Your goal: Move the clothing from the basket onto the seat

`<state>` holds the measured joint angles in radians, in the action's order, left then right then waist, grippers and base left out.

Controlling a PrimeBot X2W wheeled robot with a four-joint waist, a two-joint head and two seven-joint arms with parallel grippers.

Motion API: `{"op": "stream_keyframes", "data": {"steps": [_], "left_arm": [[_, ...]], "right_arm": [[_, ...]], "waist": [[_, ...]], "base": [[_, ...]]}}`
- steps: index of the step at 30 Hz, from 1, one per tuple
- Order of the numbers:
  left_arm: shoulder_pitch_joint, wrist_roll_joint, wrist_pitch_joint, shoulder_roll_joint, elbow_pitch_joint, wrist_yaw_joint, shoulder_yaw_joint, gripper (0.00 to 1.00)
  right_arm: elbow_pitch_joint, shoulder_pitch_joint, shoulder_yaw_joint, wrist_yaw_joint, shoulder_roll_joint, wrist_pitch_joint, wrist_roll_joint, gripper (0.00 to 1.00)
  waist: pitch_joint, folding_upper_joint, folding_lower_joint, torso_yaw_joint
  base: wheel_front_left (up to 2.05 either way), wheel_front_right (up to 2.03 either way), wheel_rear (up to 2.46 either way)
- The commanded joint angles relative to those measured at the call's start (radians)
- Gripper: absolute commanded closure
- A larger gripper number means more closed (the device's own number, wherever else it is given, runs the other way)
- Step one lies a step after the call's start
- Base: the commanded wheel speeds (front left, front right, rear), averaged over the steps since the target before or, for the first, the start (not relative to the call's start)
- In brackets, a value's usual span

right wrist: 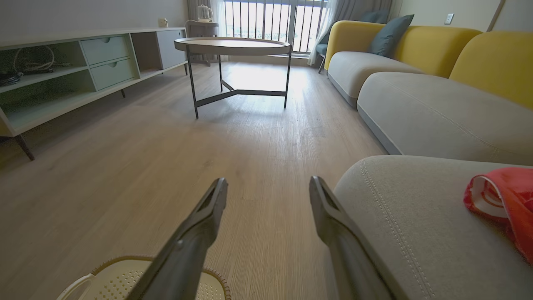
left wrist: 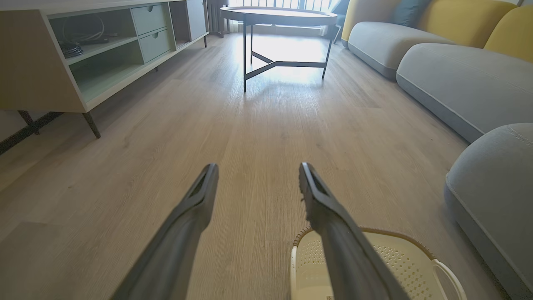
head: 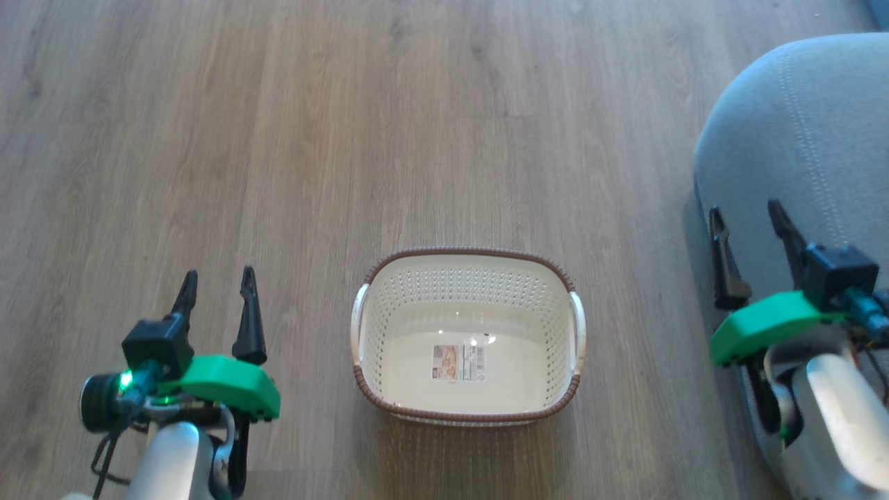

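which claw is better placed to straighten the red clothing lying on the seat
Probably right: the right claw, open, is at the seat edge, clothing close by in its wrist view. The left claw is over floor, left of the basket.

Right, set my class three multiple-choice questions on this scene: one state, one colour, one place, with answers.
1. The left gripper and right gripper are: A both open; B both shut; C one shut.
2. The rim of the cream perforated plastic basket is: A brown; B green; C yellow.
3. The bright red fabric clothing lies: A in the basket; B on the grey upholstered seat; C in the left gripper.
Answers: 1 A, fingers spread with nothing between; 2 A, a brown woven-look band; 3 B, it rests on the cushion, basket empty.
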<state>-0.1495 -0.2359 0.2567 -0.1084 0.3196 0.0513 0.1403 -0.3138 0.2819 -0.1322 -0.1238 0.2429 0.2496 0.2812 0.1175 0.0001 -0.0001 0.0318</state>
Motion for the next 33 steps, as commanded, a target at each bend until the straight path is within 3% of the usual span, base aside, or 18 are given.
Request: {"op": "stream_keyframes", "data": {"steps": [1, 12, 24, 33], "left_arm": [[-0.015, 0.012, 0.005, -0.003, -0.041, -0.006, -0.049, 0.0], [0.081, 0.056, 0.005, 0.04, -0.065, -0.035, -0.099, 0.0], [0.109, 0.065, 0.005, 0.056, -0.071, -0.048, -0.117, 0.0], [0.121, 0.046, 0.005, 0.058, -0.068, -0.057, -0.112, 0.0]], "right_arm": [[0.04, -0.009, -0.011, -0.007, -0.004, 0.012, 0.0, 0.0], [0.073, -0.091, -0.014, -0.007, -0.059, 0.012, -0.003, 0.0], [0.111, -0.153, -0.003, -0.007, -0.098, 0.012, -0.022, 0.0], [0.072, -0.169, -0.002, -0.007, -0.102, 0.012, -0.035, 0.0]], "waist": [[-0.01, -0.0001, 0.0001, -0.012], [-0.06, -0.0001, 0.0001, -0.07], [-0.074, -0.0001, 0.0001, -0.082], [-0.081, -0.0001, 0.0001, -0.076]], "base": [[0.0, 0.0, 0.0], [0.0, 0.0, 0.0], [0.0, 0.0, 0.0], [0.0, 0.0, 0.0]]}}
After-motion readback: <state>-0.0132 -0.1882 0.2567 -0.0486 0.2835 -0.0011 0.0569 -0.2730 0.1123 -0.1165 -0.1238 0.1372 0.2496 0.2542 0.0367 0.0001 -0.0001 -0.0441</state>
